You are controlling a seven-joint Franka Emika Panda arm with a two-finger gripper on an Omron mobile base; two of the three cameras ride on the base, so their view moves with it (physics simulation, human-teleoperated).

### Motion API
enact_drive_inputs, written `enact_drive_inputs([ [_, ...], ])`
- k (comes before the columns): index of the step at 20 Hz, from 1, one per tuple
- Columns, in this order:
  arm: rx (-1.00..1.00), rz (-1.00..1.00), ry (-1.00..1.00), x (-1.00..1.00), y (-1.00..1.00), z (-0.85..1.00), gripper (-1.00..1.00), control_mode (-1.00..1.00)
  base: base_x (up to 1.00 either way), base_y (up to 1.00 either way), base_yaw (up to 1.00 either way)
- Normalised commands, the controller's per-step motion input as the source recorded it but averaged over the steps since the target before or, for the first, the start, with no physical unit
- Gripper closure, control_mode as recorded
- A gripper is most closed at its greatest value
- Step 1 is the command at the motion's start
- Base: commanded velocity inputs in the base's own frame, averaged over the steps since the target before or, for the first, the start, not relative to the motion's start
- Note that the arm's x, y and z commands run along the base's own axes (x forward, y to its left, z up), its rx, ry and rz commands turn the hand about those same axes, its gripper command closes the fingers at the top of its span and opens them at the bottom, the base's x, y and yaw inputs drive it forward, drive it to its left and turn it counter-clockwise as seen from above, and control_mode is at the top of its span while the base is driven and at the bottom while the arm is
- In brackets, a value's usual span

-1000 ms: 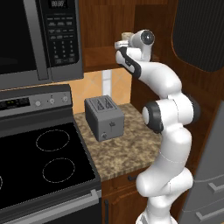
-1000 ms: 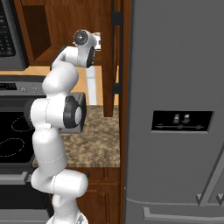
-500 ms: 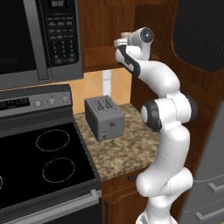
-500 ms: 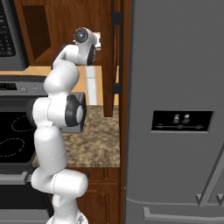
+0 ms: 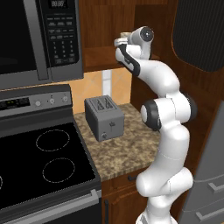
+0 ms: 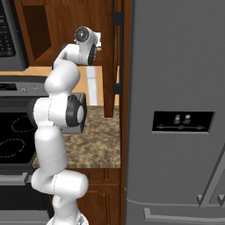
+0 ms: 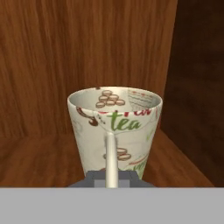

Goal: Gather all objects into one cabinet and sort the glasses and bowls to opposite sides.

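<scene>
A cream mug (image 7: 114, 131) with a green "tea" print, one of the glasses, stands upright on the wooden floor (image 7: 30, 162) of an open wall cabinet, its handle turned toward the hand. My gripper (image 7: 111, 179) is shut on that handle. In the left base view the gripper (image 5: 124, 39) reaches high into the cabinet opening above the counter, and a sliver of the mug (image 5: 125, 33) shows beyond it. A dark-brown door with arched dark glass (image 5: 199, 33) stands open to the right. The bowls are out of view.
A grey toaster (image 5: 104, 117) stands on the speckled counter (image 5: 127, 151) below the arm. A black stove (image 5: 43, 162) and a microwave (image 5: 39, 39) lie to the left. A steel fridge (image 6: 176, 110) rises on the right, past the open door's edge (image 6: 115, 57).
The fingers have closed from wide open onto the mug's handle. The arm has stayed almost still inside the cabinet.
</scene>
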Motion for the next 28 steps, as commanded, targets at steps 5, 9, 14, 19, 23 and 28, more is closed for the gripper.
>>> enact_drive_inputs([
  [5,0.00,0.00,0.00,0.00,0.00,0.00,1.00,-1.00,0.00,0.00,0.00],
  [9,0.00,0.00,0.00,0.00,0.00,0.00,1.00,-1.00,0.00,0.00,0.00],
  [14,0.00,0.00,0.00,-0.01,0.00,0.00,1.00,-1.00,0.00,0.00,0.00],
  [19,0.00,0.00,-0.02,-0.31,0.00,0.00,1.00,-1.00,0.00,0.00,0.00],
  [23,0.00,0.00,-0.17,-0.66,0.00,0.08,1.00,-1.00,0.00,0.00,0.00],
  [28,0.00,0.00,-0.17,-0.72,0.00,0.11,1.00,-1.00,0.00,0.00,0.00],
])
